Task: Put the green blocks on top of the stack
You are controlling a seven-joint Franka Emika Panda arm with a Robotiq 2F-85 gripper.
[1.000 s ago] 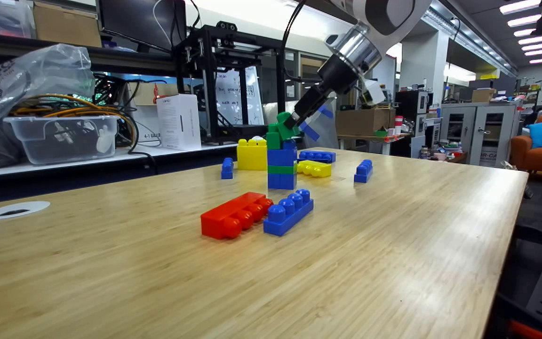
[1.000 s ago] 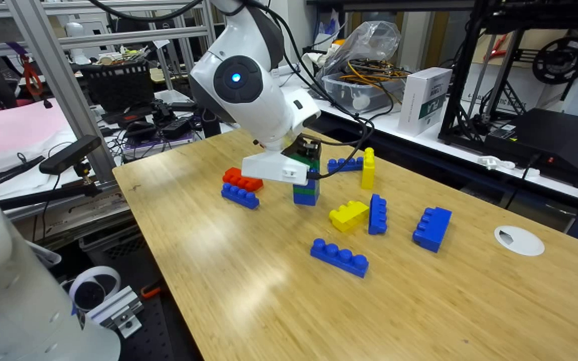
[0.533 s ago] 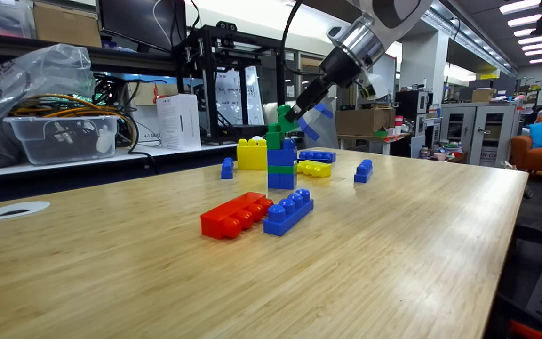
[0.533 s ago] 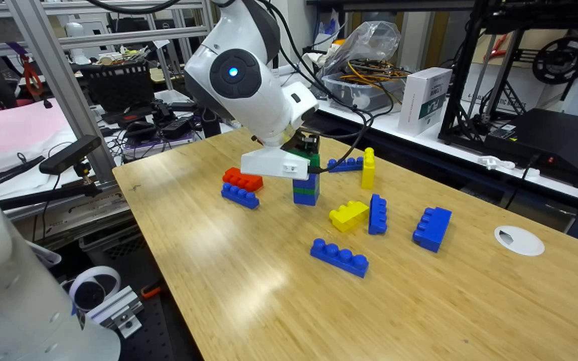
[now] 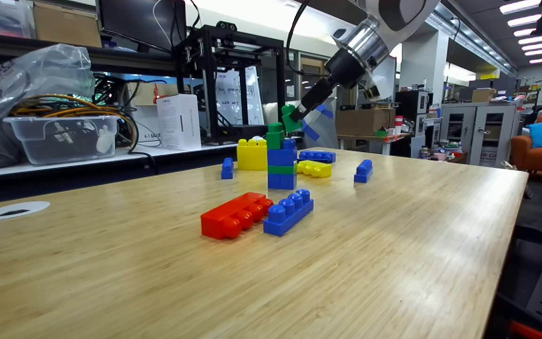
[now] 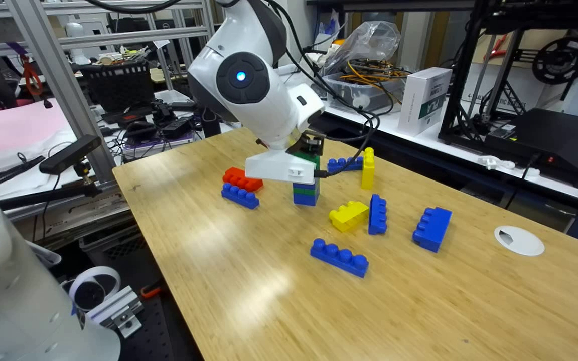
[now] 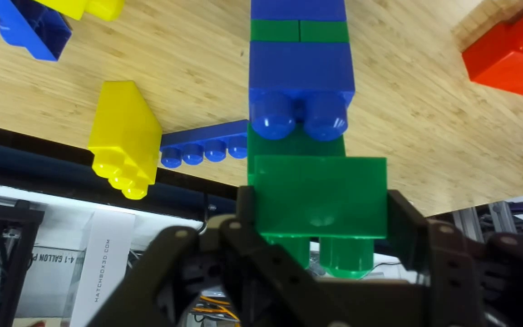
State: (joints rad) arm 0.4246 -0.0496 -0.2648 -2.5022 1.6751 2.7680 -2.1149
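Noted gripper (image 7: 321, 206) clamped on two-stud green brick (image 5: 291, 118), held tilted just above the blue-and-green stack (image 5: 282, 157). Found second green brick (image 5: 274, 136) seated on the stack, taller than adjoining blue studs (image 5: 289, 144), close to the held one. Logged red brick (image 5: 233, 207) and four-stud blue brick (image 5: 292, 221) to one side of the stack; yellow brick (image 6: 348, 215) and narrow blue brick (image 6: 377, 214) to the other; upright yellow brick (image 6: 368, 170) near the far table edge (image 6: 422, 178). Saw tabletop (image 6: 239, 281) stretching wide toward the robot-side edge (image 6: 161, 268).

The green block (image 7: 320, 196) and the stack (image 5: 282, 158) look like smooth, glossy plastic, the tabletop (image 5: 346, 263) like shiny, grained wood.
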